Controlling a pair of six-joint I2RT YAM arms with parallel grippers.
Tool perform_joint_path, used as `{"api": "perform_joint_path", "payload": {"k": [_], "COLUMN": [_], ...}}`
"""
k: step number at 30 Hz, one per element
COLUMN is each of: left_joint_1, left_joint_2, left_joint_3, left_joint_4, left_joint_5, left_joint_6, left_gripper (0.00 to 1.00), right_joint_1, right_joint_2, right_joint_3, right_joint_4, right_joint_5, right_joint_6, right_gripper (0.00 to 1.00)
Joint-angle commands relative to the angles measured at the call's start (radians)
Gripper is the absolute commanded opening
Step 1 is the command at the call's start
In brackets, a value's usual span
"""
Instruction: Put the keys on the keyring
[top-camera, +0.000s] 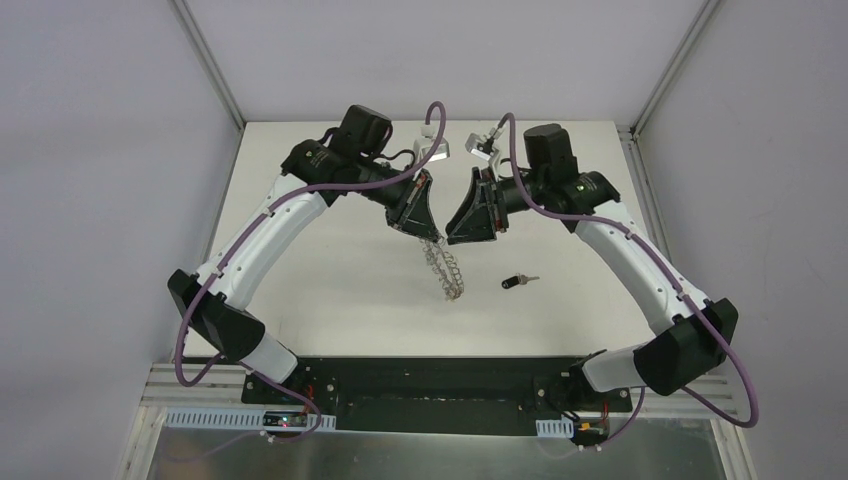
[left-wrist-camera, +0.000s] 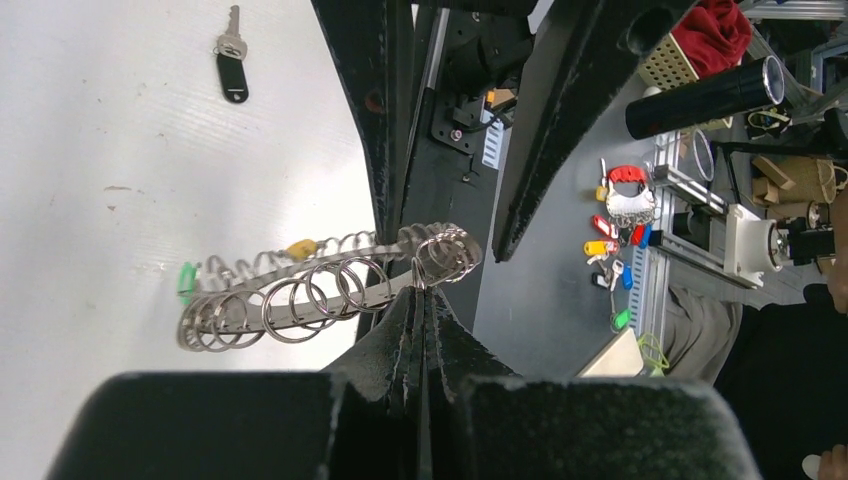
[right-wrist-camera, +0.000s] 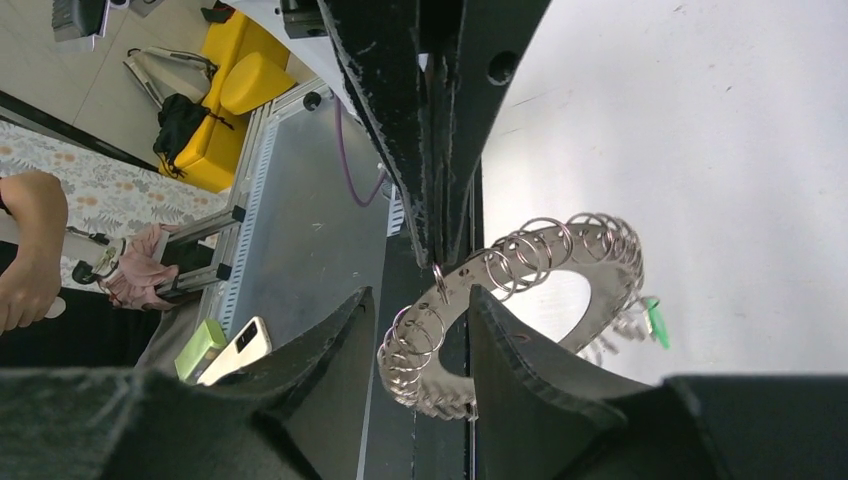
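Left gripper (left-wrist-camera: 424, 300) clamped on keyring (left-wrist-camera: 290, 305), dangling it mid-frame for threading | right gripper (right-wrist-camera: 420, 310) apart, straddling it | black key (top-camera: 513, 283) lies right of centre, loose.

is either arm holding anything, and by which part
The left gripper is shut on the keyring, fingers pinching its upper end at a small wire ring. The right gripper is open around it, holding nothing.

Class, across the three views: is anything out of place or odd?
The silver key with a black plastic head lies alone on the white table, apart from the grey metal keyring fringed with wire rings, which the shut left gripper holds. A green-headed key and a yellow-headed key already hang on it.
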Motion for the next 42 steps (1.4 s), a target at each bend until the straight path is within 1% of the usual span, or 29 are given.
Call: {"api": "perform_joint_path", "payload": {"k": [1,5,7,15,20,30,32,34,35,40,42], "left_joint_1": [-0.006,-0.006,-0.005,-0.005,-0.005,-0.002,0.000,0.000,0.003,0.013,0.020], "left_joint_2": [-0.012,-0.012,-0.012,-0.016,-0.016,-0.019,-0.021,-0.022,-0.022,-0.037,-0.049], "left_joint_3": [-0.007,-0.012,-0.016,-0.032,-0.034,-0.027,-0.028,-0.030,-0.029,-0.042,-0.048], "left_joint_4": [0.063,0.078,0.088,0.100,0.099,0.100,0.099,0.100,0.101,0.115,0.125], "left_joint_5": [0.069,0.081,0.085,0.084,0.080,0.079,0.079,0.079,0.080,0.079,0.075], "left_joint_6": [-0.037,-0.051,-0.058,-0.059,-0.059,-0.059,-0.059,-0.059,-0.059,-0.059,-0.059], "left_gripper": [0.00,0.00,0.00,0.00,0.00,0.00,0.00,0.00,0.00,0.00,0.12], "right_joint_1": [0.022,0.031,0.034,0.035,0.035,0.037,0.037,0.038,0.036,0.030,0.025], "right_joint_2": [-0.002,0.001,0.004,0.005,0.007,-0.004,-0.005,-0.005,-0.005,-0.010,-0.016], "right_joint_3": [-0.009,-0.025,-0.034,-0.035,-0.041,-0.061,-0.060,-0.057,-0.055,-0.028,-0.018], "right_joint_4": [0.025,0.032,0.037,0.076,0.106,0.099,0.096,0.093,0.090,0.037,0.007], "right_joint_5": [-0.018,-0.012,-0.011,-0.014,-0.018,-0.006,-0.001,0.001,0.003,0.050,0.070], "right_joint_6": [-0.022,-0.024,-0.020,0.030,0.072,0.061,0.058,0.059,0.059,0.017,-0.025], "right_gripper": [0.42,0.41,0.39,0.22,0.15,0.13,0.10,0.02,0.00,0.00,0.00]}}
